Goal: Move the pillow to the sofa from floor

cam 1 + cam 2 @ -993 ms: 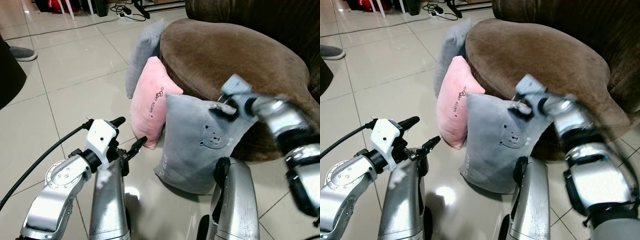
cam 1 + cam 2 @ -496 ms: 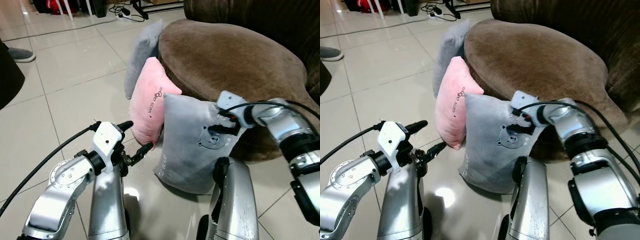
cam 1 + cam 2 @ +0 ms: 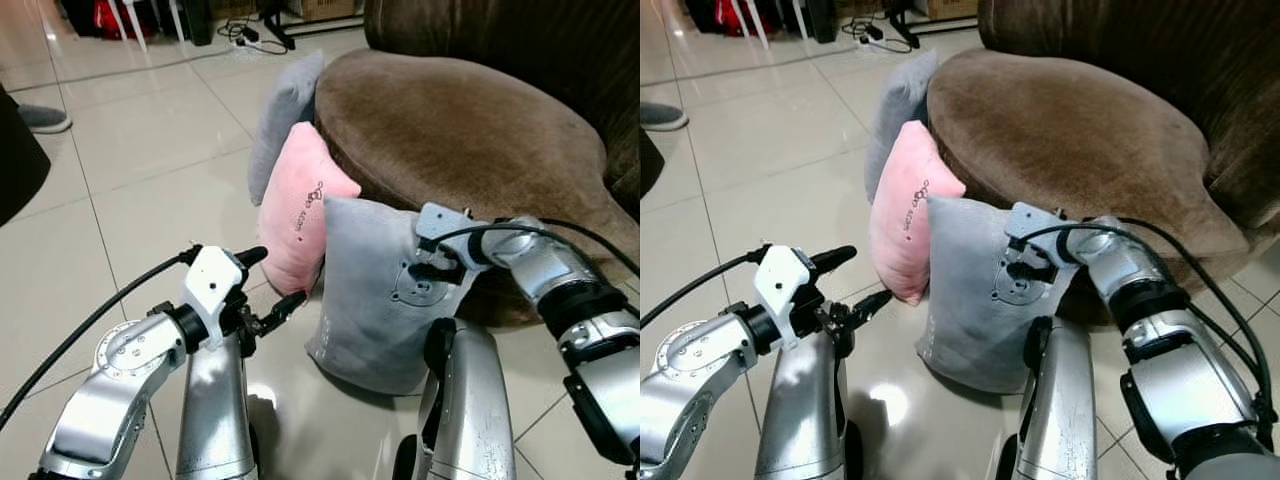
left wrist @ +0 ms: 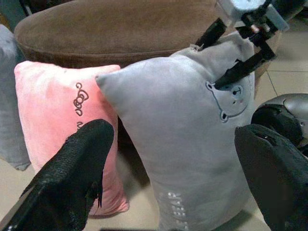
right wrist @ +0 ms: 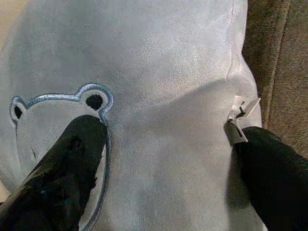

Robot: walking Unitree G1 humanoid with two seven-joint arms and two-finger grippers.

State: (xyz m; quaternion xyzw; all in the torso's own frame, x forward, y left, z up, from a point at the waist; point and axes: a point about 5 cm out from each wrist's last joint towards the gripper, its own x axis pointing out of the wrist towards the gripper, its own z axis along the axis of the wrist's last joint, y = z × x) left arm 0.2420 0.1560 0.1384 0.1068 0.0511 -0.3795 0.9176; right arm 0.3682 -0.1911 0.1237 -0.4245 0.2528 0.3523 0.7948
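Scanning left to right: my left gripper (image 3: 268, 281) hovers low over the tile floor (image 3: 150, 160), fingers spread wide apart, holding nothing. Through its wrist view it's aimed at the near grey pillow (image 3: 375, 290), with a gap between fingertips and fabric.

Next along, three cushions stand on edge on the floor, leaning against the front of the brown sofa (image 3: 470, 110): a far grey pillow (image 3: 285, 110), a pink pillow (image 3: 300, 205) in the middle, then the near grey one with the bear face, just beside the pink and overlapping it.

My right gripper (image 5: 159, 159) is at that pillow's upper corner on the sofa side. Fingers are apart and straddle the corner: one black finger (image 5: 72, 159) lies on the bear print, the other sits at the seam by the sewn tag (image 5: 240, 120). Looks like contact on the front face; not clamped.

Handling, my read: plush, light, floppy, no fragility. The velour may slide, and a shallow pinch would likely pull off. I'd take a deep bite at that upper corner seam, bunching fabric plus stuffing, so it hangs from the corner for the lift onto the seat. Left arm can steady the opposite edge if it swings.
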